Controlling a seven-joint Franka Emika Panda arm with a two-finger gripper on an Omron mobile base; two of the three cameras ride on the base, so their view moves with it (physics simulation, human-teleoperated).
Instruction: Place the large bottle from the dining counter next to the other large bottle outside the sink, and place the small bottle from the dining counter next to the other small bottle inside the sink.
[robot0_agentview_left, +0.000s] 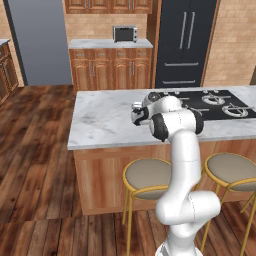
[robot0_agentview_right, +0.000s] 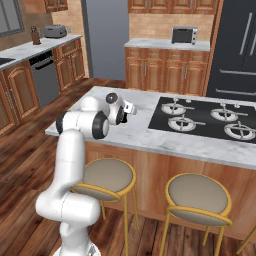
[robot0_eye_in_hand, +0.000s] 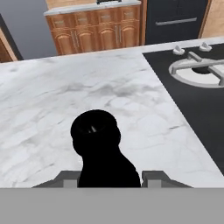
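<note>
My gripper (robot0_eye_in_hand: 109, 177) is shut on a dark bottle (robot0_eye_in_hand: 96, 131) with a round black cap, seen from above and behind. Its body fills the gap between my two grey fingertips (robot0_eye_in_hand: 65, 178). I cannot tell from these views whether it is the large bottle or the small one. The bottle is over the white-grey marble top of the dining counter (robot0_eye_in_hand: 52, 96), left of the black stove plate (robot0_eye_in_hand: 197, 100). From the base views, the gripper (robot0_agentview_left: 136, 116) (robot0_agentview_right: 131, 107) reaches over the counter's near half, and the arm hides the bottle. The sink is only partly in view.
Two round stools with gold legs (robot0_agentview_left: 147, 175) (robot0_agentview_left: 232, 170) stand against the counter's near side. Wooden cabinets with a microwave (robot0_agentview_left: 125, 33) and a dark fridge (robot0_agentview_left: 185, 42) line the back wall. A second worktop with a toaster (robot0_agentview_right: 55, 31) runs along the left.
</note>
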